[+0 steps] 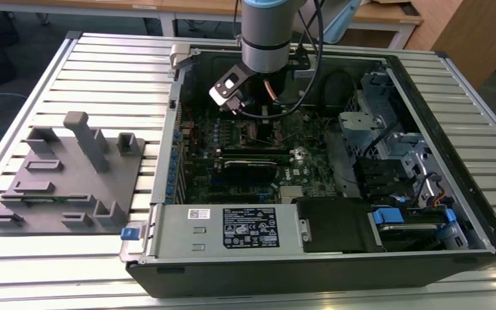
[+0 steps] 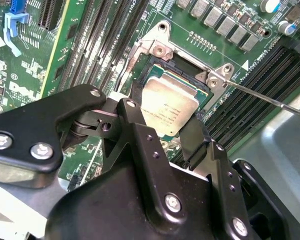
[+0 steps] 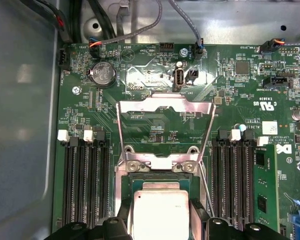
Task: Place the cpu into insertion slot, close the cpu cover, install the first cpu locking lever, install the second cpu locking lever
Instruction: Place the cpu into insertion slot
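Note:
In both wrist views my gripper (image 2: pixel 165 114) (image 3: pixel 161 222) is shut on the cpu (image 2: pixel 167 102) (image 3: pixel 160 207), one black finger on each of two opposite edges. The chip's pale metal top faces up. It sits low over the insertion slot (image 2: pixel 182 62) (image 3: pixel 160 177), whose dark frame shows around it; whether it is fully seated I cannot tell. The cpu cover (image 3: pixel 165 106) stands swung open behind the socket, a silvery frame with a square window. One thin locking lever (image 2: pixel 270 97) (image 3: pixel 206 187) sticks out beside the socket. In the exterior view the gripper (image 1: pixel 263 126) reaches down into the open computer case.
Long black memory slots (image 3: pixel 84 185) (image 3: pixel 235 180) flank the socket on both sides. A grey power supply box (image 1: pixel 230 229) fills the case's near side, and a drive cage (image 1: pixel 394 148) is on the exterior view's right. A grey parts fixture (image 1: pixel 67 174) lies on the table beside the case.

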Action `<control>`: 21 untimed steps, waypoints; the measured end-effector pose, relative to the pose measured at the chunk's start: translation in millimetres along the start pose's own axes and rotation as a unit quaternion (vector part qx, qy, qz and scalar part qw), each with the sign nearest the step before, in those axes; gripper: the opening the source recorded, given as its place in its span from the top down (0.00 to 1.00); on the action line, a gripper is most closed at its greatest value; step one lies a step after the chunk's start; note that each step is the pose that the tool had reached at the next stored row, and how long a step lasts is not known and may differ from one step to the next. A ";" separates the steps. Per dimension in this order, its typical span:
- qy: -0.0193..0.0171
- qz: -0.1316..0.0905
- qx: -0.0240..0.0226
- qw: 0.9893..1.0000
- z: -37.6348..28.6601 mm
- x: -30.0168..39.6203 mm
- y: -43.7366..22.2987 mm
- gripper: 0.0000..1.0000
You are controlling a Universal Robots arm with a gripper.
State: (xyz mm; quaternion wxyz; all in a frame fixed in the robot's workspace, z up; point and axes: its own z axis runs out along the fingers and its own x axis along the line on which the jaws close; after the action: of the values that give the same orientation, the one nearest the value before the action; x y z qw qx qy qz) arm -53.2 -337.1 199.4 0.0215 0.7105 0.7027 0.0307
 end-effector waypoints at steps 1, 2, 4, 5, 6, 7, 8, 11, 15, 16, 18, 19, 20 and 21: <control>0.000 0.000 0.000 1.000 0.0 0.0 0.0 0.46; 0.000 0.000 0.000 1.000 0.0 0.0 0.0 0.46; 0.000 0.000 0.000 1.000 0.7 0.1 -0.1 0.46; 0.000 0.000 0.000 1.000 1.9 0.1 -0.1 0.46; 0.000 0.000 0.000 1.000 2.0 0.1 0.0 0.46; 0.000 0.000 0.000 1.000 1.9 0.1 0.0 0.46; 0.000 0.000 0.000 1.000 1.9 0.1 0.0 0.46; 0.000 0.000 0.000 1.000 2.0 0.1 0.1 0.46; 0.000 0.000 0.000 1.000 2.0 0.1 0.5 0.46; 0.000 0.000 0.000 1.000 2.0 0.1 0.8 0.46; 0.000 0.000 0.000 1.000 2.0 0.1 0.9 0.46; 0.000 0.000 0.000 1.000 2.0 0.1 0.9 0.46; 0.000 0.000 0.000 1.000 2.0 0.1 0.9 0.46; 0.000 0.000 0.000 1.000 2.0 0.1 0.9 0.46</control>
State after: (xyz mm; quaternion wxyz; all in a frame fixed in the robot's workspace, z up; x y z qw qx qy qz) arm -52.2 -337.0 197.5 0.0215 0.7105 0.7027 0.0307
